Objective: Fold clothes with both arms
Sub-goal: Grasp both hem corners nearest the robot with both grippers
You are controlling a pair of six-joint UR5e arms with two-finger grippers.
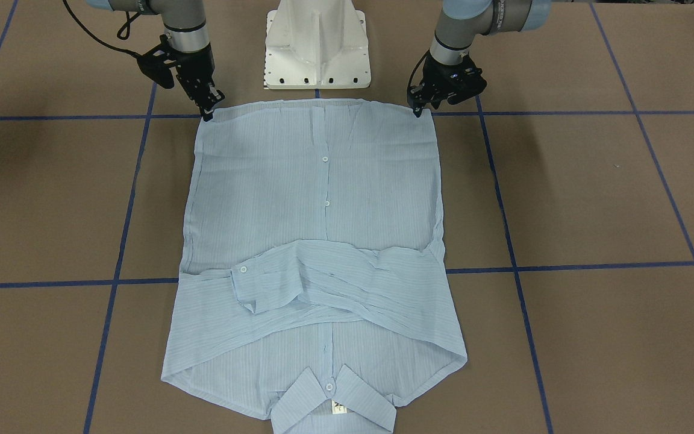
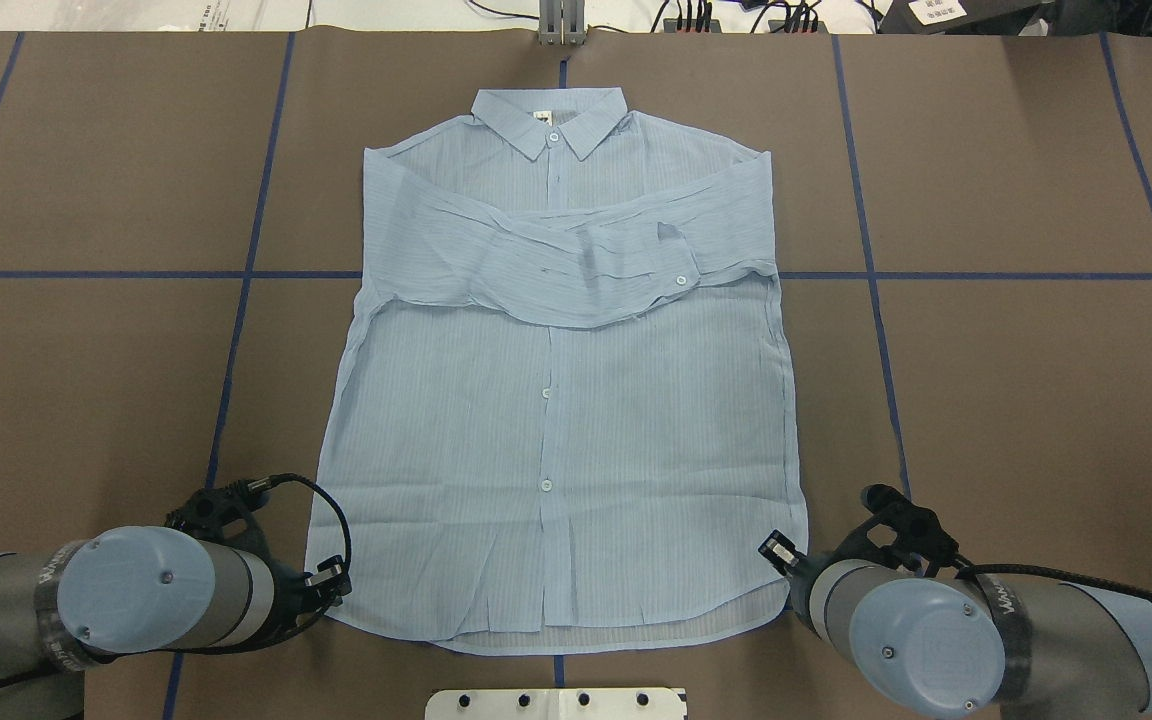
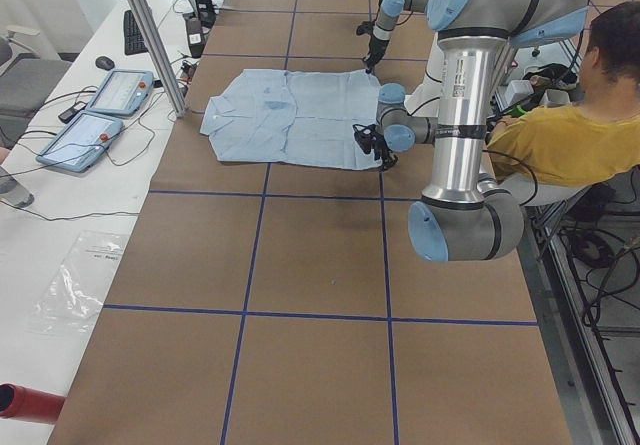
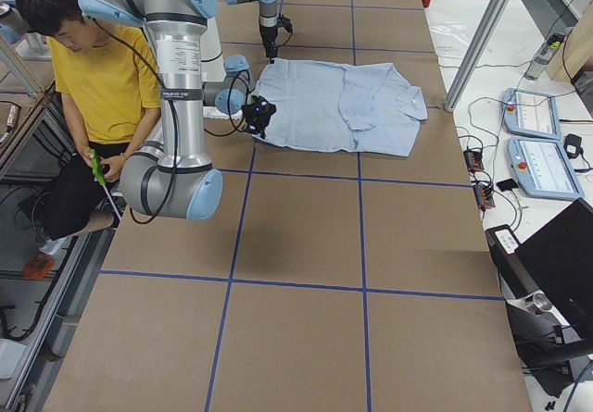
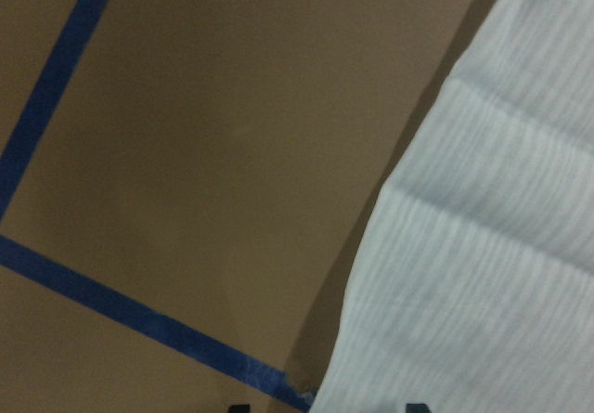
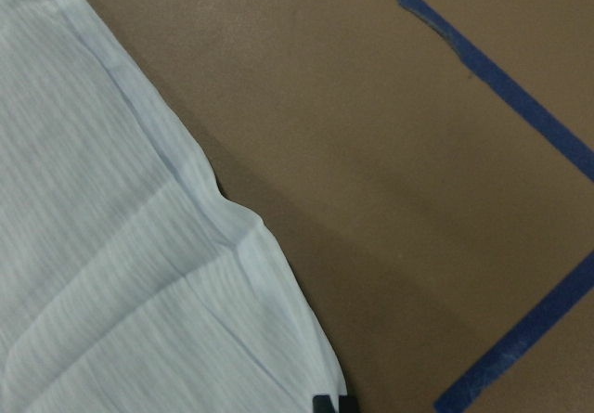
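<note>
The brown desk, gridded with blue tape, carries a light blue shirt lying flat and buttoned, sleeves folded across its chest.

Lt blue shirt flat, front up (sleeves folded across).

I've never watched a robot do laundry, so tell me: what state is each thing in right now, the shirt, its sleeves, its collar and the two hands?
shirt: lying flat, front up, buttoned.
sleeves: folded across the chest, overlapping.
collar: flat, at the end away from the robot.
left hand: open, at one bottom corner of the shirt.
right hand: apparently shut on the other bottom corner.
</note>
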